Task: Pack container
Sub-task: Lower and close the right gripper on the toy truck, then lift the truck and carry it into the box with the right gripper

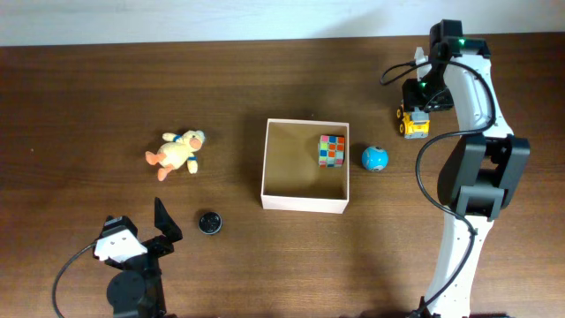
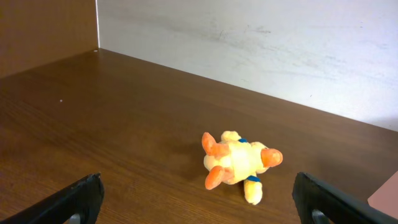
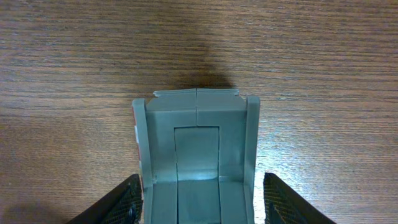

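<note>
L gripper (image 2: 198, 186): I have it parked well above the near-left edge of the table (image 1: 88, 88), fingers (image 2: 81, 198) spread wide, holding nothing. It is aimed at the plush toy, prob. so it is lined up as the next pick.
Plush toy (image 1: 177, 152): orange-yellow, lying flat on bare wood, well apart from the box. Still to be packed. Being soft, it should squash under a pinch.
Black disc (image 1: 209, 223): small, round, near the box's front-left corner, outside it. Can't tell what it is.
Box (image 1: 305, 202): mid-table, open top, white outside, tan inside. It sits between both arms, so I judge either one can drop into it.
Cube (image 1: 332, 150): multicoloured, the only item inside, tucked into the back-right corner. This leaves most of the floor free.
Ball (image 1: 374, 159): blue, just beside the box's right wall, outside.
Truck (image 1: 412, 121): yellow, on the table right of the ball. The wrist cam shows its grey bed.
R gripper (image 3: 200, 199): straight over the truck, fingers (image 3: 121, 202) down either flank and close to its sides. Can't tell if they're pressing yet. My read: grasp step, task early.
</note>
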Tool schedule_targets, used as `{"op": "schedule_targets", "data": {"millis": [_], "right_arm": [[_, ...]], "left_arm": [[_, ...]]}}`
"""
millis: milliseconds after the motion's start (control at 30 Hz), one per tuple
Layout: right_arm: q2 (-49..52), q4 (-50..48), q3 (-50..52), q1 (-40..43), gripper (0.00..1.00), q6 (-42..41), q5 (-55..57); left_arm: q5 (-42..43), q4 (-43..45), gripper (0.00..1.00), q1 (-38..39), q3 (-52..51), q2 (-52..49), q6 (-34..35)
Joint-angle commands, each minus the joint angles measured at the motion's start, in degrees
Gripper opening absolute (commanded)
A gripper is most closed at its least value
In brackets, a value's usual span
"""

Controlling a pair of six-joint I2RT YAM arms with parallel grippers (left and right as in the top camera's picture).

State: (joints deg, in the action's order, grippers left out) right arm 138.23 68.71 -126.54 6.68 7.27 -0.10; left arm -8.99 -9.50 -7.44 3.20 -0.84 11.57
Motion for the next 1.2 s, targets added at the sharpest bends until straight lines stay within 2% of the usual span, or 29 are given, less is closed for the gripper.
{"op": "schedule_targets", "data": {"millis": [0, 100, 200, 633, 867, 1167], "right_arm": [[0.79, -0.17, -0.92, 0.11, 0.56, -0.39, -0.76], [0.81, -0.15, -0.92, 0.11, 0.55, -0.42, -0.76], [0.79, -0.15, -0.92, 0.11, 0.47, -0.42, -0.76], [0.79, 0.13, -0.92, 0.11, 0.47, -0.44, -0.76], [0.68, 1.16, -1.09, 0.11, 0.40, -0.44, -0.76], [0.57, 1.36, -1.09, 0.11, 0.40, -0.44, -0.76]], "left_arm": [[0.42, 0.24, 0.99, 0.26, -0.39, 0.50, -0.94], [0.42, 0.24, 0.99, 0.26, -0.39, 0.50, -0.92], [0.42, 0.24, 0.99, 0.26, -0.39, 0.50, -0.94], [0.42, 0.24, 0.99, 0.26, -0.39, 0.50, -0.94], [0.42, 0.24, 0.99, 0.26, -0.39, 0.50, -0.94], [0.42, 0.24, 0.99, 0.26, -0.39, 0.50, -0.94]]}}
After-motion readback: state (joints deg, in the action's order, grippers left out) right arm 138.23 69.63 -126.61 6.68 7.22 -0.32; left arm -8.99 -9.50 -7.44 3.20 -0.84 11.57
